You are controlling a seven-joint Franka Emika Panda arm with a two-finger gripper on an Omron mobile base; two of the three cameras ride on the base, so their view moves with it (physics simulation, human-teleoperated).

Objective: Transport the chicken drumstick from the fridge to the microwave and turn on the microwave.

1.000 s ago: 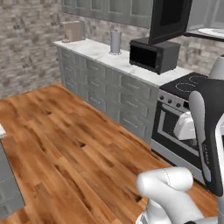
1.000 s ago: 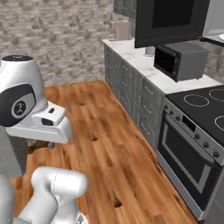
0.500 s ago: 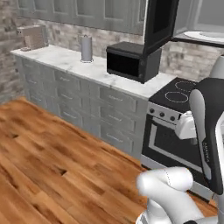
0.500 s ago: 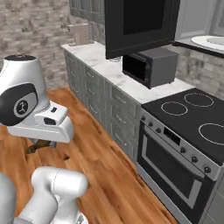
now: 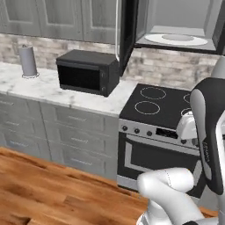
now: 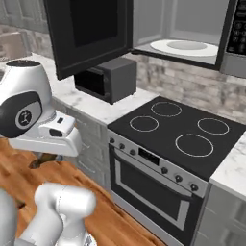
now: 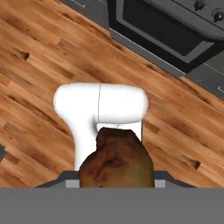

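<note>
facing a black stove [image 5: 160, 103] set into a marble worktop [image 5: 52, 90], the base sits on a wood floor [image 7: 52, 57]. the microwave [image 6: 192, 36] is mounted above the stove with its black window door [image 6: 89, 33] swung wide to the left; the white turntable [image 6: 185, 46] lies flat inside, and the button panel [image 6: 239, 29] is at the right edge. a smaller black box oven [image 5: 88, 71] stands on the worktop just left of the stove, with a grey cylinder [image 5: 28, 61] further left near the brick wall. in the hand view the chicken drumstick [image 7: 117, 159] sits close to the lens, brown and knobbly, with the jaws clenched on it, held above the floor in front of the oven door [image 7: 168, 28]. the fingertips themselves are hidden behind the meat.
</note>
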